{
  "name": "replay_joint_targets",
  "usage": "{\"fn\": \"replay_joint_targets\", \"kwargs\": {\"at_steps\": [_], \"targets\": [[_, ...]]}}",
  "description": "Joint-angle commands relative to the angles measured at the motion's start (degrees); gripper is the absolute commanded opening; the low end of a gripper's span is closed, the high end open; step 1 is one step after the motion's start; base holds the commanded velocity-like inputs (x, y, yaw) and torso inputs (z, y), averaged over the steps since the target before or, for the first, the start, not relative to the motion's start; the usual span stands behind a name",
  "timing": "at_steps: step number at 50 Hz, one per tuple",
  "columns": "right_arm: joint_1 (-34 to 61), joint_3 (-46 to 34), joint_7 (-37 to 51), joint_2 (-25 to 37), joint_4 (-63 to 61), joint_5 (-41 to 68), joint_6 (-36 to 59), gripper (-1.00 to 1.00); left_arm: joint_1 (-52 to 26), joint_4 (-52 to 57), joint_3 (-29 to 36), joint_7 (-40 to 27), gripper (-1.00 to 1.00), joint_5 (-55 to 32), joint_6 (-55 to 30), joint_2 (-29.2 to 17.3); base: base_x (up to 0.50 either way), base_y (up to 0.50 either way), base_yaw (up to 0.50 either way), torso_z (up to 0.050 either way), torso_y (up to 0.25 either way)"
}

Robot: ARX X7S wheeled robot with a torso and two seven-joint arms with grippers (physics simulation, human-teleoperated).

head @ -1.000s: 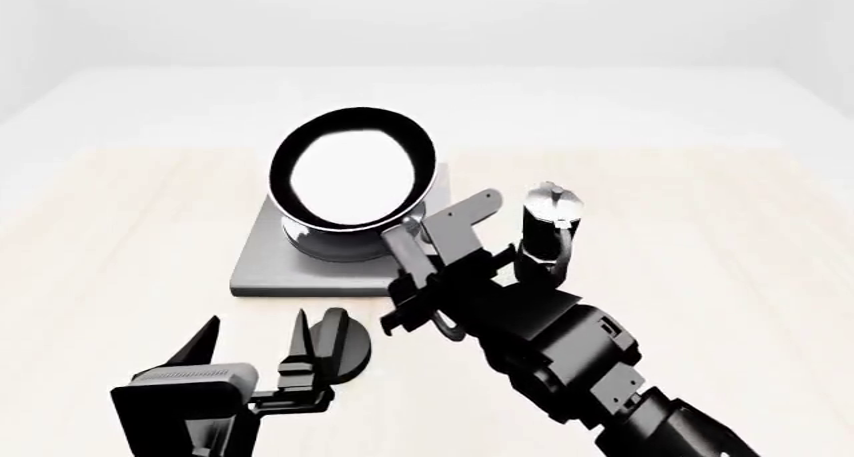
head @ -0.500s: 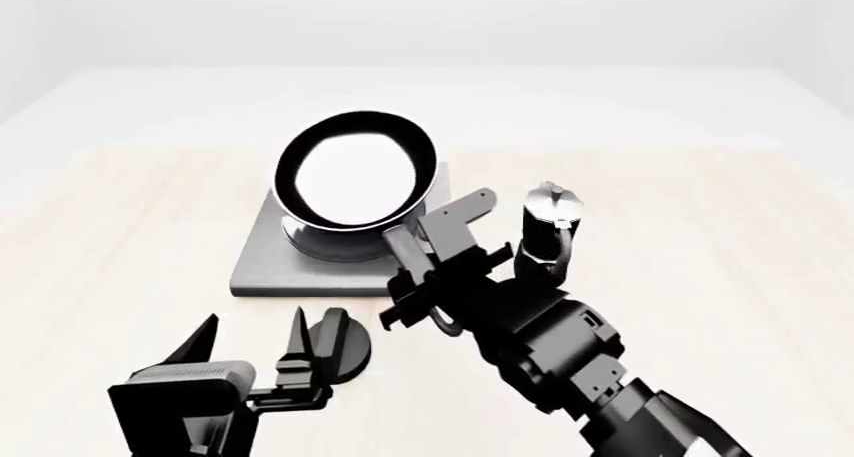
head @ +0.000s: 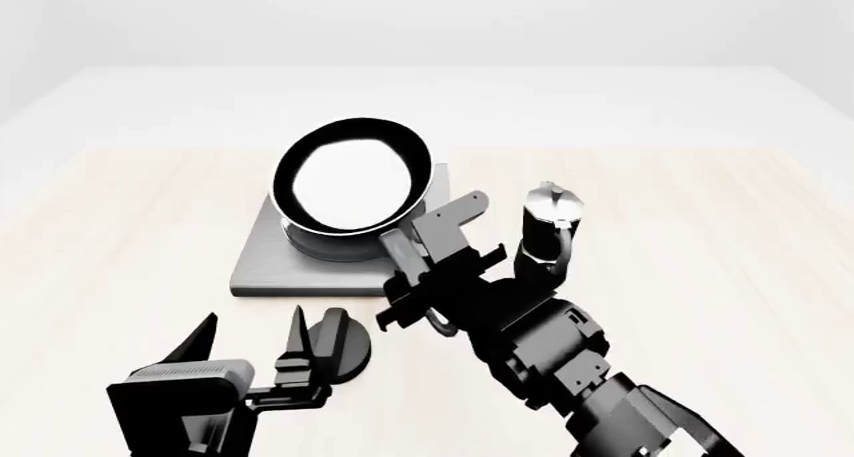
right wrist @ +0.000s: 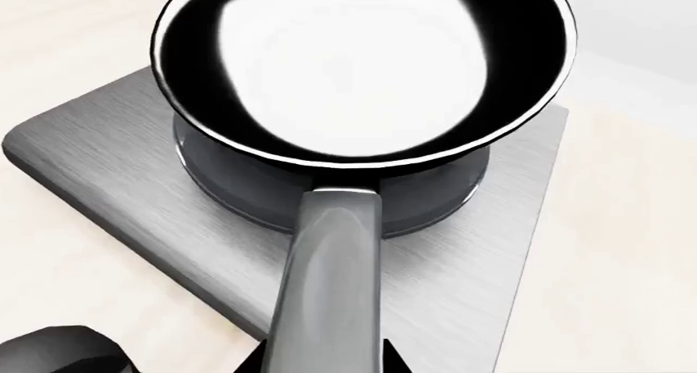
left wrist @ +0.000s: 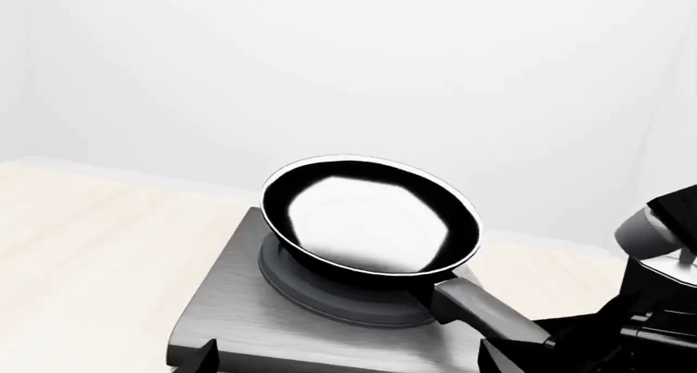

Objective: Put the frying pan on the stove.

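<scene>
The glossy black frying pan (head: pixel 351 172) sits over the raised burner rings (right wrist: pixel 441 195) of the flat grey stove (head: pixel 267 267), slightly tilted. Its long grey handle (right wrist: pixel 332 275) runs back to my right gripper (right wrist: pixel 326 363), whose two fingers press its sides, shut on it. In the head view the right gripper (head: pixel 430 229) is at the stove's near right corner. From the left wrist view the frying pan (left wrist: pixel 370 222) appears to rest on the stove (left wrist: pixel 234 308). My left gripper (head: pixel 254 339) stands open and empty just in front of the stove, and only the tips of the left gripper (left wrist: pixel 348 365) show there.
A black-and-silver moka pot (head: pixel 547 227) stands right of the stove, close beside my right arm. A small round black knob (head: pixel 344 345) lies on the pale wooden table (head: pixel 694 227) next to my left gripper's fingers.
The right gripper has drawn slightly toward me with the handle. The pan has tipped flatter and settled lower over the rings. The left gripper has not moved.
</scene>
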Motion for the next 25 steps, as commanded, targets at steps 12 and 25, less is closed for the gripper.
{"fn": "replay_joint_targets", "kwargs": {"at_steps": [12, 25], "targets": [[1.17, 0.75, 1.23, 0.05, -2.24, -2.95, -0.70, 1.00, 0.25, 0.32, 0.16, -0.27, 1.00, -0.14, 0.19, -0.29, 0.00, 0.00, 0.00, 0.000, 0.001], [-0.93, 1.90, 5.84, 5.23, -17.33, -0.05, 3.96, 1.00, 0.14, 0.19, 0.28, -0.39, 1.00, -0.20, 0.27, -0.38, 0.00, 0.00, 0.00, 0.000, 0.000]]}}
